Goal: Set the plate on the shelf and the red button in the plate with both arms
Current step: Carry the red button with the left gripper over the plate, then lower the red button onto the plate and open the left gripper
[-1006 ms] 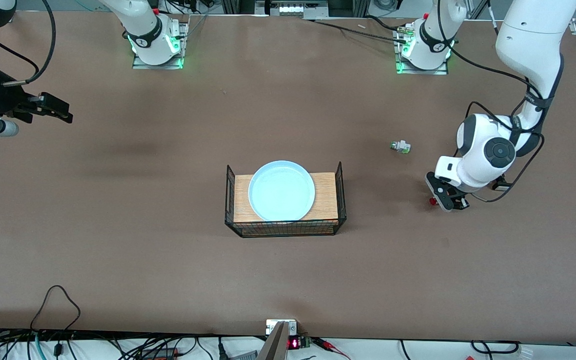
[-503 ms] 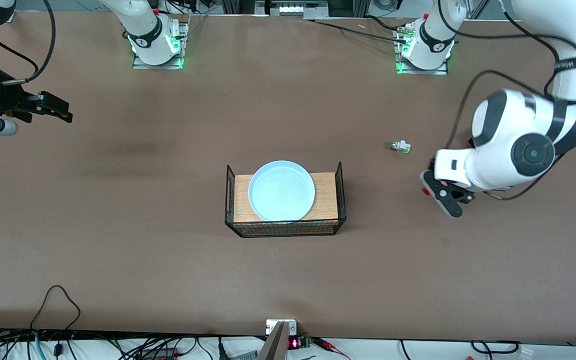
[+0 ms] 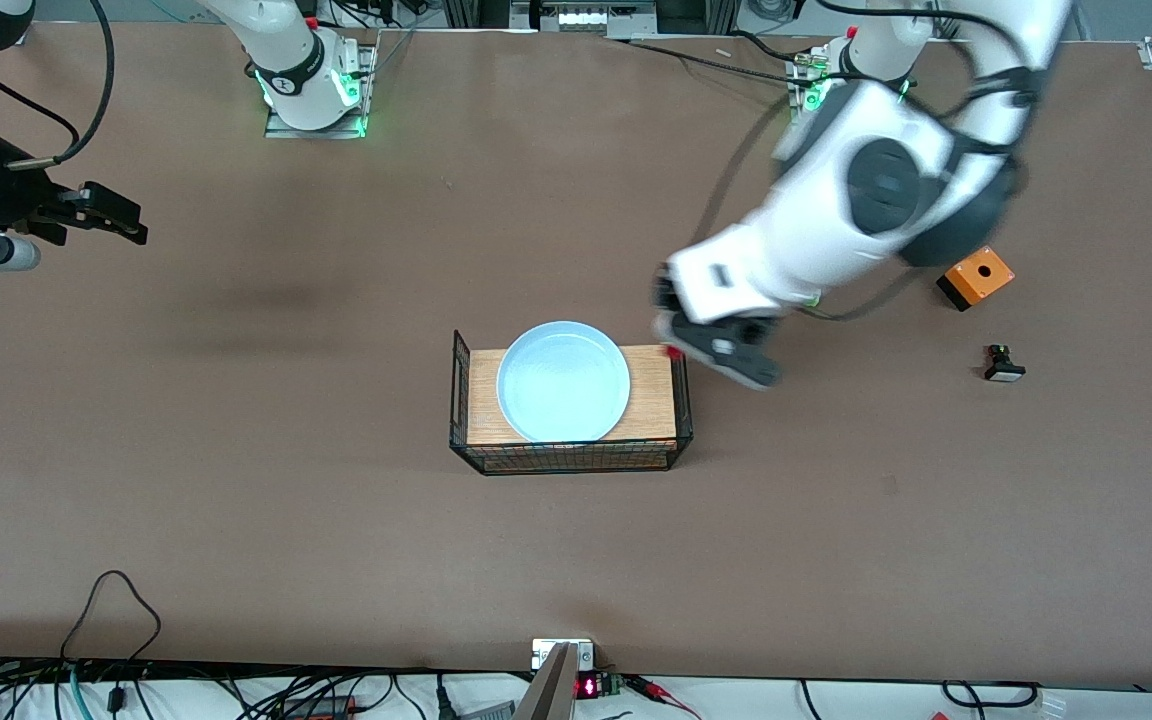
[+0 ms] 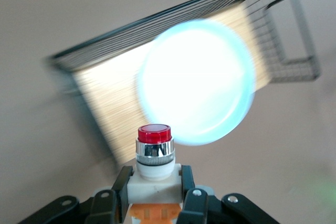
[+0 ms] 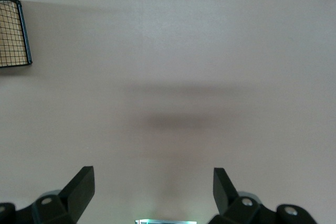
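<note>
With red button (image 4: pixel 154 153) clamped in left gripper (image 4: pixel 155 195) above basket (image 3: pixel 681 400) edge, mid-carry; next lower onto plate (image 3: pixel 563 381). Right gripper (image 5: pixel 153 192) spread wide, waiting well off basket.

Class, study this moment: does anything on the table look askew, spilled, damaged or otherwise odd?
Nothing stands out. The plate lies flat in the wire basket. The left gripper holds the red button on its side over the basket's end. The right gripper waits, open, over bare table.
</note>
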